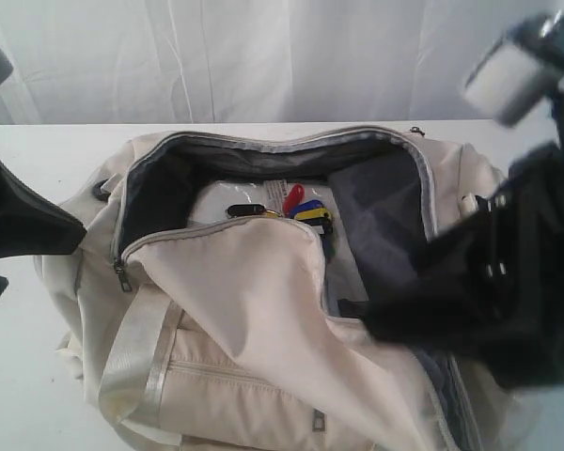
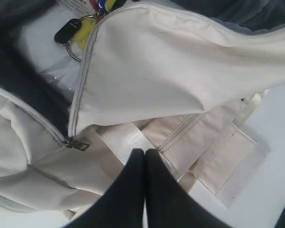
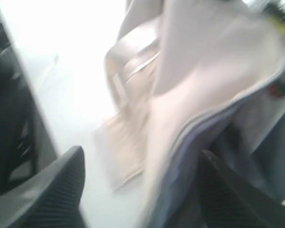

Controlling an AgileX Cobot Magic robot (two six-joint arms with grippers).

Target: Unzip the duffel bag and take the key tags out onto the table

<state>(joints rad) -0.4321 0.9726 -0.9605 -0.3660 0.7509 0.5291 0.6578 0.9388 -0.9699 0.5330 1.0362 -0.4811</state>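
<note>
The cream duffel bag [image 1: 254, 376] lies on the white table [image 1: 28, 376] with its top unzipped and the grey lining showing. The front flap [image 2: 180, 71] is folded forward. The key tags [image 1: 305, 211], red, yellow and blue on a ring, lie inside on the bag's floor, and they also show in the left wrist view as key tags [image 2: 83, 28]. My left gripper [image 2: 145, 153] is shut on the bag's fabric near the zipper pull [image 2: 78, 144]. My right gripper [image 3: 142, 166] is open and motion-blurred, its fingers standing either side of the flap's edge [image 3: 190, 137] at the bag's right end.
A white curtain [image 1: 263, 56] hangs behind the table. My left arm [image 1: 23, 225] sits at the bag's left end. My right arm [image 1: 489, 301] covers the bag's right end. Bare tabletop [image 3: 71, 95] lies beside the bag's front pocket.
</note>
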